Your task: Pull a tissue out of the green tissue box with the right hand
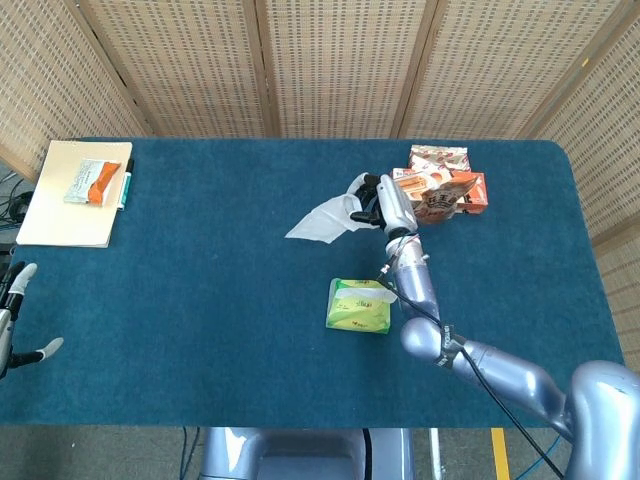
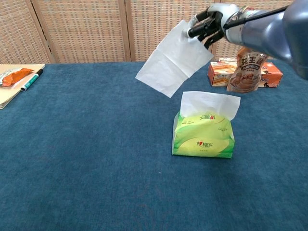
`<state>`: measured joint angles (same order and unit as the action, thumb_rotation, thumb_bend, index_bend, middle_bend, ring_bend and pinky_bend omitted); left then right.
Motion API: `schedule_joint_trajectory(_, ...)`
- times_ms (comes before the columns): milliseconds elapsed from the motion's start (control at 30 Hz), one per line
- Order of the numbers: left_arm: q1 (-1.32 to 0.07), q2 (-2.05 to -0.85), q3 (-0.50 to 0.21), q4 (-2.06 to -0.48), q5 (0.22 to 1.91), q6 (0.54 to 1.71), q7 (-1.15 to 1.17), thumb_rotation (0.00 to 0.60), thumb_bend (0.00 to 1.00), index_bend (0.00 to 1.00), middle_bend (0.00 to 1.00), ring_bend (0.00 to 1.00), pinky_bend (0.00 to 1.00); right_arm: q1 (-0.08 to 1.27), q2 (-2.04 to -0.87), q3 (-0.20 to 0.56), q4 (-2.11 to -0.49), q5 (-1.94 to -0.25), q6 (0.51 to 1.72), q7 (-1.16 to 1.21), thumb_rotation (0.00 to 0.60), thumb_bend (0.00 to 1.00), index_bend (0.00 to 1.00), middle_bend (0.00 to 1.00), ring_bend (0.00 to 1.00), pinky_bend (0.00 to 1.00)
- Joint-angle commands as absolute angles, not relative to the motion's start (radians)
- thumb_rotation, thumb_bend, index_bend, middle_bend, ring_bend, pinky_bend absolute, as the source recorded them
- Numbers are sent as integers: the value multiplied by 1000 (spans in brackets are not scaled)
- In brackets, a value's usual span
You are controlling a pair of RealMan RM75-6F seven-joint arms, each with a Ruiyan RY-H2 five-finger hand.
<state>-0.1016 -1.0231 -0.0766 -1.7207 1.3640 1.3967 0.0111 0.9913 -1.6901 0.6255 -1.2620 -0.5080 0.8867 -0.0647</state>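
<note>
Right hand: my right hand is raised above the far side of the table, my fingers pinched on the top edge of a tissue; in the head view the same hand sits beyond the box, near the snack packs.
Tissue: it hangs free from my grip as one unfolded sheet, slanting down and to the left, with clear air between its lowest corner and the box. No part of it touches the table or the next sheet.
Green tissue box: the green tissue box rests flat on the blue table, below my hand and nearer the robot, upright on its base. A fresh sheet stands up from its slot.
Left hand: my left hand is at the table's left edge, well apart from everything, fingers spread and holding nothing.
Done: I judge the pull itself finished, since the sheet is wholly out of the box and the box sits square.
Left: as far as the task sentence goes, little or nothing remains; at most I would lay the sheet down or keep hold of it.
Risk: the sheet is limp and held only at one edge, so a loosened pinch would drop it.
Bystanders: the brown pouch and orange cartons stand behind, untouched.
</note>
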Motion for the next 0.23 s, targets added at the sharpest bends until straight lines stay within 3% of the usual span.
schedule_joint_trajectory(33, -104, -1020, -80, -1709, 1356, 1388, -4, 600, 0, 0, 0, 0, 0, 1027, -1784, 632, -1135, -454, 806, 18, 600, 551, 678, 664, 592, 660)
schedule_joint_trajectory(233, -107, -1021, -78, -1695, 1354, 1379, -16, 600, 0, 0, 0, 0, 0, 1028, -1816, 638, -1075, -457, 764, 71, 600, 553, 678, 664, 592, 660)
